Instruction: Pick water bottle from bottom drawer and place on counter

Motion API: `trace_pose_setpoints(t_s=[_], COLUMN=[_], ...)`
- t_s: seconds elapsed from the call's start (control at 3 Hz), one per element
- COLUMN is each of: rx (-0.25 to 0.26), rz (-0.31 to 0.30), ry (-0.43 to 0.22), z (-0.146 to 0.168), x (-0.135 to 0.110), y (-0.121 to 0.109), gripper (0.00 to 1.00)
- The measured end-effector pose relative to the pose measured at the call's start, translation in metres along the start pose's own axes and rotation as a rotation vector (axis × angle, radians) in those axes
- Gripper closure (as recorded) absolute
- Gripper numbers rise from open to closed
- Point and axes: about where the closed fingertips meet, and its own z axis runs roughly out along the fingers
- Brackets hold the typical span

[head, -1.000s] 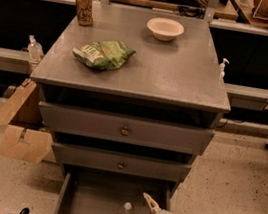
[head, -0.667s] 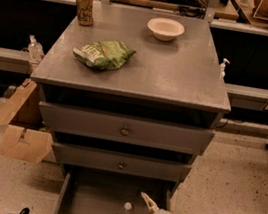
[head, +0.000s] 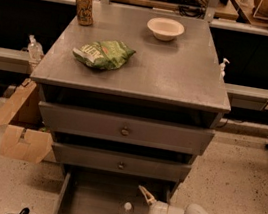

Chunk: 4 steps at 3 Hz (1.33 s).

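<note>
The water bottle (head: 126, 213), small and clear with a white cap, stands upright on the floor of the open bottom drawer (head: 89, 200). My gripper (head: 138, 211) reaches in from the lower right, inside the drawer, just right of the bottle. Its two pale fingers (head: 146, 195) are spread wide, and the bottle sits at their tips, apart from them. The counter (head: 180, 71) is the grey cabinet top above.
On the counter lie a green chip bag (head: 103, 54), a white bowl (head: 165, 28) and a printed drink can (head: 84, 7). Two upper drawers with knobs (head: 125, 131) overhang the bottom one. A cardboard box (head: 21, 129) sits left; pump bottles (head: 34, 47) flank the cabinet.
My gripper has edged slightly left toward the bottle, fingers still spread. The bottle has not moved.
</note>
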Motion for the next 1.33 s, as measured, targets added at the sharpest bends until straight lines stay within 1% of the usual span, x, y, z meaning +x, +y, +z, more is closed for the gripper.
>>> trace_pose_setpoints(t_s=[0.33, 0.67, 1.0, 1.33], rx=[-0.006, -0.015, -0.029, -0.066], rz=[-0.020, -0.016, -0.007, 0.014], ry=[-0.037, -0.083, -0.091, -0.069], z=[0.012, 0.023, 0.031, 0.042], x=[0.016, 0.033, 0.044, 0.050], y=[-0.011, -0.017, -0.021, -0.020], gripper=[0.00, 0.00, 0.18, 0.43])
